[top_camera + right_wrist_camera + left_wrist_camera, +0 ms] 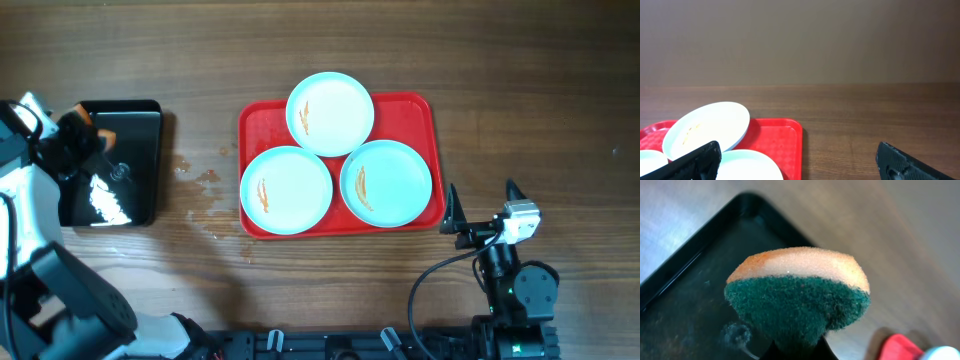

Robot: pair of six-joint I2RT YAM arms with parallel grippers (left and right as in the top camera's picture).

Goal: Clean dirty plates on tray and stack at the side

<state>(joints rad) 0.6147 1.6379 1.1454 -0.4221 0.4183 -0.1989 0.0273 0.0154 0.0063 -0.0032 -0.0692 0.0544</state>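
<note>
The red tray (412, 110) lies mid-table with three pale plates on it, each streaked orange-brown: a far one (330, 113), a front left one (286, 189) and a front right one (386, 182). My left gripper (88, 128) hovers over a black tray (140, 165) at the far left, shut on an orange sponge (799, 292) with a green scouring face. In the left wrist view the jaws (797, 349) pinch the sponge's lower edge. My right gripper (482, 192) stands open and empty just right of the red tray (782, 137), level with the front right plate (752, 166).
The glossy black tray (685, 280) looks wet, with a small foam blob. Droplets (205, 185) spot the wood between the two trays. Bare wooden table stretches right of the red tray and along the back.
</note>
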